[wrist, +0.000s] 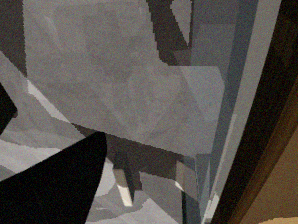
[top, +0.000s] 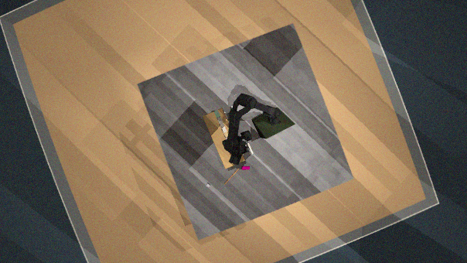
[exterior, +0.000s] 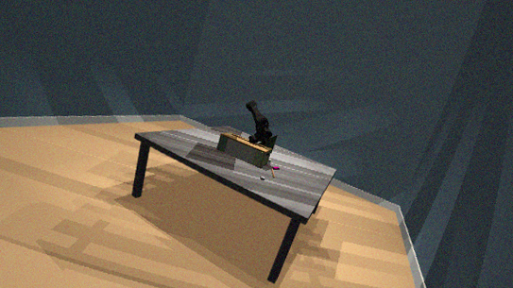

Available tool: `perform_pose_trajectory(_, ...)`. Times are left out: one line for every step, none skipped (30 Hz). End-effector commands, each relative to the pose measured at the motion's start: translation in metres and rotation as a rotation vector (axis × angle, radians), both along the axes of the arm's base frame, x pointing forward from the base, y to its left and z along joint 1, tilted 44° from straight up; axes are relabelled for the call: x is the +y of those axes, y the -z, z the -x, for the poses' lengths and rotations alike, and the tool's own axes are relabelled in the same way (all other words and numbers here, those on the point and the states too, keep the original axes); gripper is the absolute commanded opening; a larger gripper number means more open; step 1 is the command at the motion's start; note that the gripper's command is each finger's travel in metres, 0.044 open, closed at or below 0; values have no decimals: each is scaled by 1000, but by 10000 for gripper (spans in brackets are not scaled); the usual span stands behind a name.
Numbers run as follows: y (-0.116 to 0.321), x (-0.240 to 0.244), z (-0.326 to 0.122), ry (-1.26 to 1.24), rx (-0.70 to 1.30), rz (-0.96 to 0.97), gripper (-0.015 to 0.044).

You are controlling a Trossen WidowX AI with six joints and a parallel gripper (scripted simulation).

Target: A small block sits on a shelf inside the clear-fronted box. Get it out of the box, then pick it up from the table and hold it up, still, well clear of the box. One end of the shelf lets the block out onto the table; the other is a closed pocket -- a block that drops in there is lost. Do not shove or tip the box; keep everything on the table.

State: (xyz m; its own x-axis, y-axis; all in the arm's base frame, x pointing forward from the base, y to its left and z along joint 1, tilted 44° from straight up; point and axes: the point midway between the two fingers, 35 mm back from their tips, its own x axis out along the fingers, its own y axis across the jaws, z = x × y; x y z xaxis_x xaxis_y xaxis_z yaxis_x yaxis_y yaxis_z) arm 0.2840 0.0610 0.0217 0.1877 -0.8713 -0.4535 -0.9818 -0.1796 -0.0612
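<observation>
The box [top: 219, 146] [exterior: 245, 152] stands upright on the table [top: 309, 155] [exterior: 184, 141]. Its tan wall and a bluish see-through panel fill the right of the wrist view. I cannot make out the small block on the shelf in any view; the arm covers part of the box from above. My gripper [top: 234, 156] [exterior: 261, 140] is open and empty, over or close beside one end of the box. In the wrist view one black finger shows at the lower left; the other cannot be told from the dark box edge.
A magenta piece [top: 245, 168] [exterior: 276, 168] lies near the box end, beside a thin orange stick [top: 232, 176] [exterior: 273, 172]. A small pale object [top: 208, 185] [exterior: 262, 177] lies farther out. A white bar [top: 250, 148] [wrist: 124, 189] is beside the box. A dark green panel [top: 264, 128] is by the arm's base.
</observation>
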Motion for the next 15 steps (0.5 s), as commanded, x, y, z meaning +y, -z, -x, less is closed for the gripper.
perform_pose_trajectory(-5,-5,-1,-3,-1,2,400)
perform_pose_trajectory(-6,-6,-2,-2,-1,2,400)
perform_pose_trajectory(-7,-7,-2,-2,0,2,400)
perform_pose_trajectory(-8,-9,-2,-2,0,2,400)
perform_pose_trajectory(-9,-10,-2,-2,0,3,400)
perform_pose_trajectory(-10,-11,-2,-2,0,3,400)
perform_pose_trajectory(-12,-12,-2,-2,0,3,400)
perform_pose_trajectory(-13,-13,-3,-2,0,3,400)
perform_pose_trajectory(-14,-15,-3,-2,0,3,400)
perform_pose_trajectory(-15,-16,-3,-2,0,3,400)
perform_pose_trajectory(-16,-17,-3,-2,0,3,400)
perform_pose_trajectory(-17,-18,-3,-2,0,3,400)
perform_pose_trajectory(-18,-19,-3,-2,0,3,400)
perform_pose_trajectory(-19,-20,-3,-2,0,3,400)
perform_pose_trajectory(-20,-21,-4,-2,0,3,400)
